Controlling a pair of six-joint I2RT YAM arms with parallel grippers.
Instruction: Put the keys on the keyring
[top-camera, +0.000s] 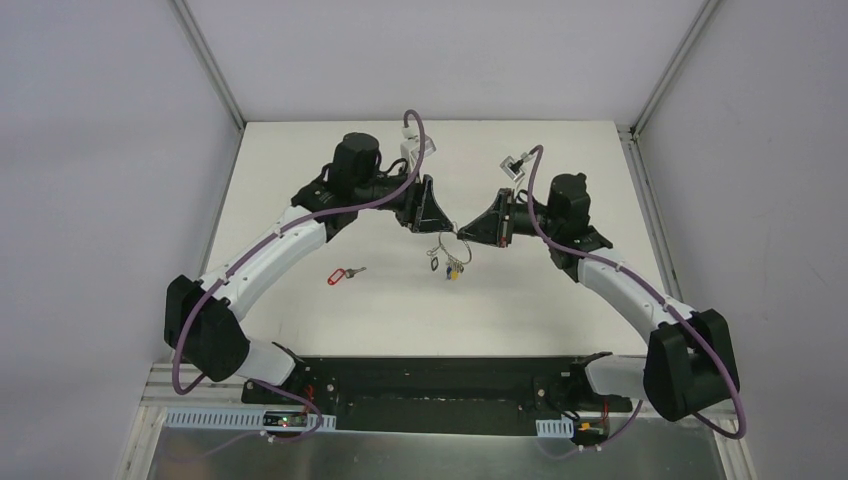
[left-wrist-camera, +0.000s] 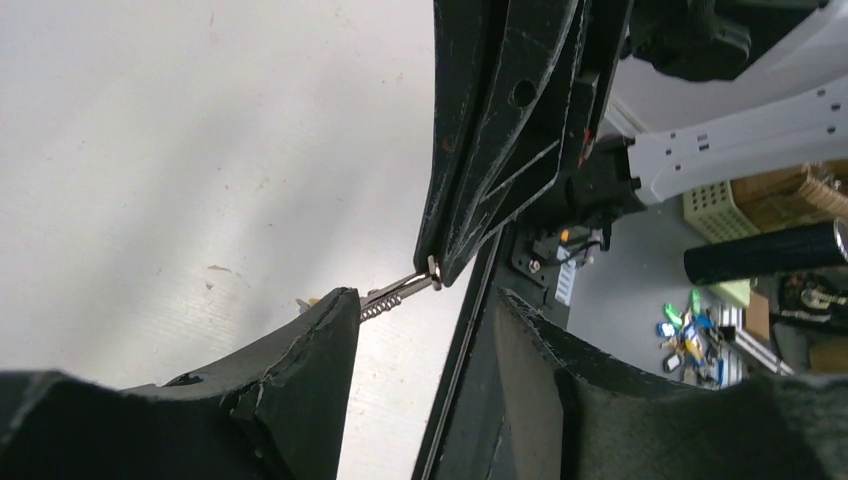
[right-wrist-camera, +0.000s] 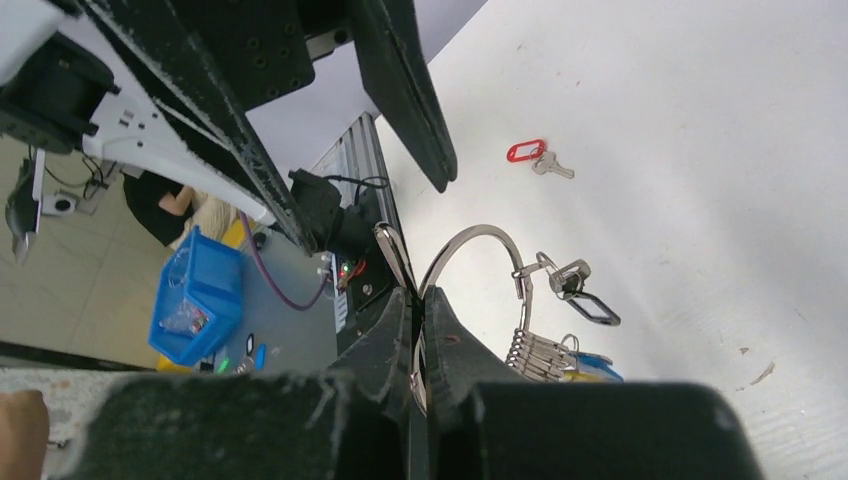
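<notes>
**Keyring** (right-wrist-camera: 478, 232): your right gripper (right-wrist-camera: 418, 298) is clamped tight on its wire and holds it up over the middle of the table (top-camera: 300, 180).

**Bunch** (right-wrist-camera: 540, 352) of keys: hangs low on the ring. You cannot tell whether it touches the table.

**Black-tag key** (right-wrist-camera: 590, 303): hangs on the ring, just above the bunch.

**Red-tag key** (right-wrist-camera: 535, 157): lies flat on the table, left of the middle and nearer the near edge, well apart from the ring.

**Your left gripper** (left-wrist-camera: 425, 300): jaws apart and gripping nothing, with its tips just beside the right gripper's tips.
</notes>
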